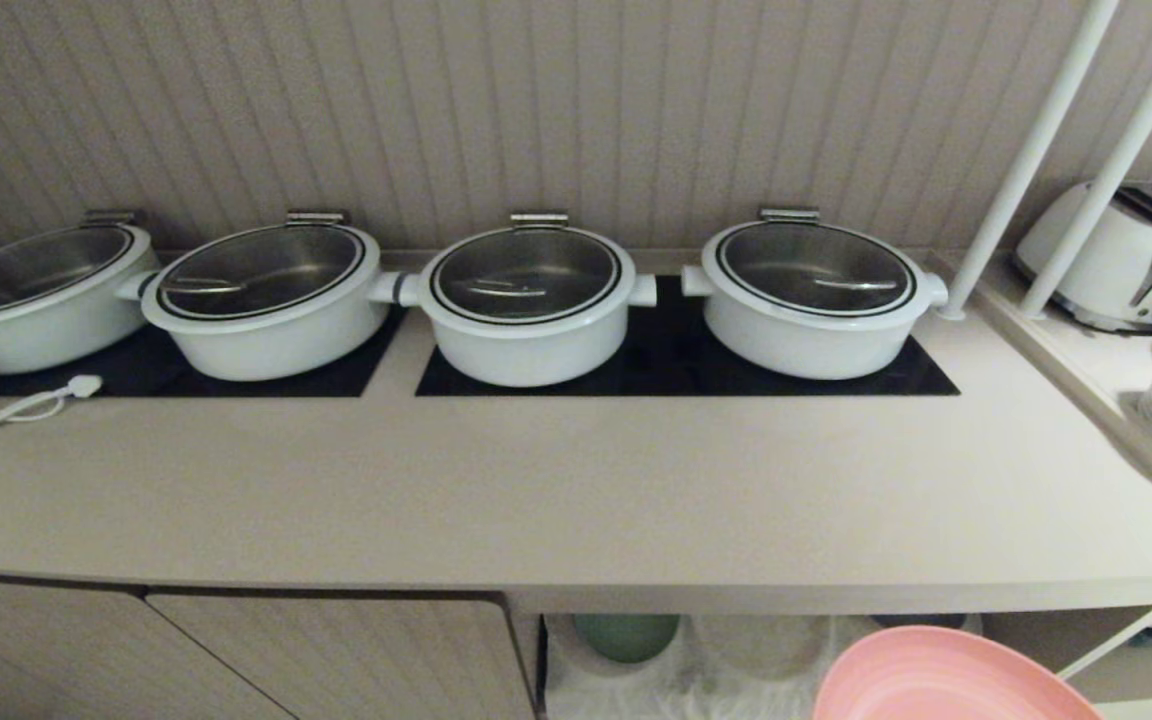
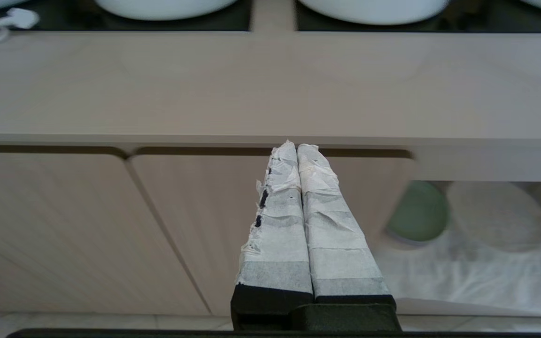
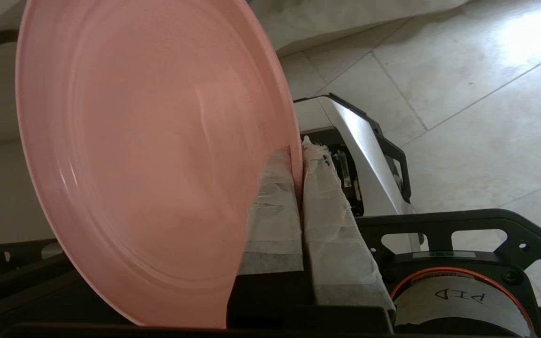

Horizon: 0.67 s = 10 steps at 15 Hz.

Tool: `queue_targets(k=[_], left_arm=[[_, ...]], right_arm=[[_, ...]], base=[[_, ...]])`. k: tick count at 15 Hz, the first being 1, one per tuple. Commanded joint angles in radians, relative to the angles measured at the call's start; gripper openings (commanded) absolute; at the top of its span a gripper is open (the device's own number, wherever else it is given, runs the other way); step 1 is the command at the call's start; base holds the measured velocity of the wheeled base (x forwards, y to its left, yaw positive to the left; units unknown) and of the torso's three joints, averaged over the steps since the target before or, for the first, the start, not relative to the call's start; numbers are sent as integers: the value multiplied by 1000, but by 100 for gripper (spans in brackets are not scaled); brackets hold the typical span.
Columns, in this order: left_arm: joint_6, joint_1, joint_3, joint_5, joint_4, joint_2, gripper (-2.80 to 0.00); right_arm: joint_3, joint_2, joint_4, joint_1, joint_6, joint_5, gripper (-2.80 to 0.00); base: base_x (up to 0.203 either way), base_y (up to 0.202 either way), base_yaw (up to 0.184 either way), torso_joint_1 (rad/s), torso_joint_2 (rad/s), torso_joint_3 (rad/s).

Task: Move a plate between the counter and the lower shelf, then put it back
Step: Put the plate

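Nearest the head camera, at the lower right of the frame, the plate (image 1: 951, 680) is clamped by its rim in the right gripper (image 3: 301, 157) jaws, low in front of the lower shelf (image 1: 696, 680) and below the tabletop (image 1: 576, 490); the left gripper (image 2: 297, 146), jaws together, is farther off.

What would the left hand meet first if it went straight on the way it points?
Probably the thick front edge of the long beige counter: the shut left hand points at it, just above the pale wood-grain cabinet door. Depth is unclear.
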Motion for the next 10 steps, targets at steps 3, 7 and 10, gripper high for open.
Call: queue_targets(k=[3, 7, 10], left_arm=[[0, 0, 0, 0, 0, 0, -280], [0, 0, 0, 1, 0, 0, -280], [0, 0, 0, 0, 0, 0, -280]], right_arm=[[0, 0, 3, 0, 4, 0, -280], [0, -2, 3, 0, 4, 0, -280], [0, -2, 3, 0, 4, 0, -280]], base=[[0, 197, 0, 3, 1, 1], [0, 197, -3, 5, 3, 2], [0, 197, -1, 1, 2, 2]])
